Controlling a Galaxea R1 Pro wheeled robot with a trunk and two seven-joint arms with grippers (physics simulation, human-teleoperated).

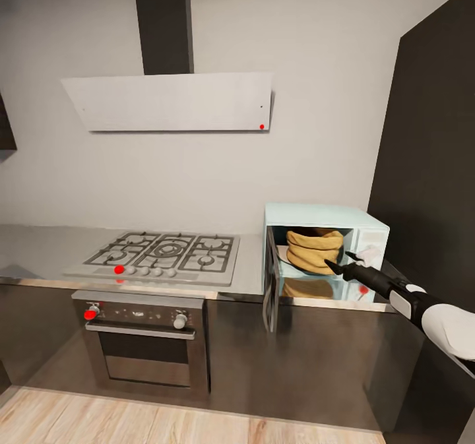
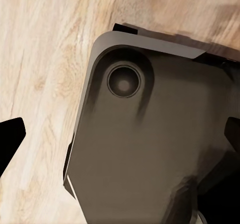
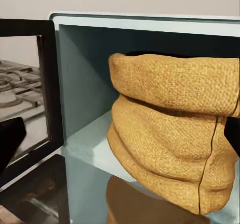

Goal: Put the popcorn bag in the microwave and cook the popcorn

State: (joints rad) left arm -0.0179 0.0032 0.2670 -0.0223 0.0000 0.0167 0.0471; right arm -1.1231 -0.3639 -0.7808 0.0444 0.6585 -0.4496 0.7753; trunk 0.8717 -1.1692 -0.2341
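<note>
The pale mint-blue microwave (image 1: 375,223) stands on the grey countertop (image 1: 39,246) at the right, its dark glass door (image 1: 270,292) swung wide to the left. The tan popcorn bag (image 1: 314,249) sits upright inside the cavity. My right gripper (image 1: 344,262) is open just in front of the opening, with its fingers apart from the bag. In the right wrist view the bag (image 3: 170,134) rests on the microwave (image 3: 85,94) floor, a short way ahead of the right gripper (image 3: 120,136). My left gripper (image 2: 120,139) is open and holds nothing.
A steel gas hob (image 1: 161,253) lies left of the microwave, over a built-in oven (image 1: 145,338), with a hood (image 1: 171,101) above. A tall dark cabinet (image 1: 429,167) rises at the right. Below the left gripper are the robot's dark base (image 2: 150,134) and wooden floor (image 2: 40,59).
</note>
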